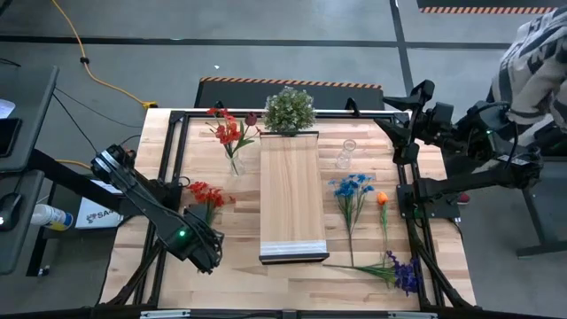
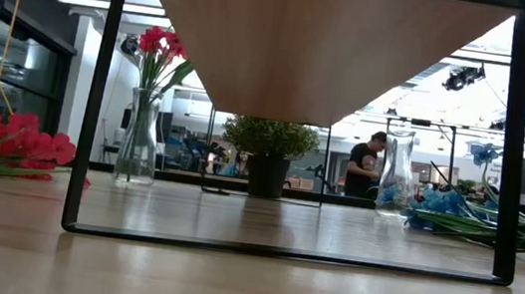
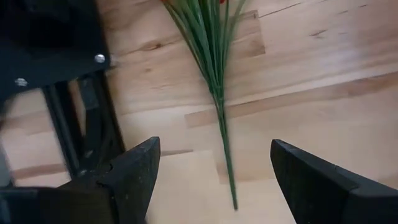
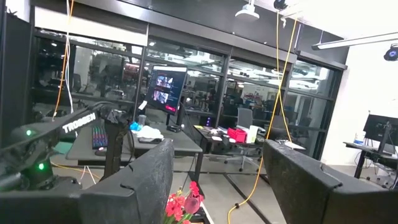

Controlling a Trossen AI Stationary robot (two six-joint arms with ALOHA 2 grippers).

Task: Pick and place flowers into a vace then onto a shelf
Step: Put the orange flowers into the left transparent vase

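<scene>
A red flower [image 1: 205,193] lies flat on the table's left side, its green stem [image 3: 219,106] running toward the near edge. My left gripper [image 1: 210,255] hangs over that stem's free end, pointing down and open [image 3: 214,146], with one finger on each side of the stem and touching nothing. More red flowers [image 1: 228,131] stand in a glass vase [image 2: 138,142]. Blue flowers [image 1: 352,189], an orange one [image 1: 382,198] and purple ones [image 1: 404,271] lie at the right. The shelf [image 1: 291,190] stands mid-table. My right gripper [image 4: 217,146] waits raised at the far right, open.
A potted green plant [image 1: 290,108] stands at the shelf's far end. An empty glass vase [image 1: 345,155] stands to the shelf's right. Black frame legs [image 2: 95,96] carry the shelf. A person [image 1: 536,53] stands beyond the table's far right corner.
</scene>
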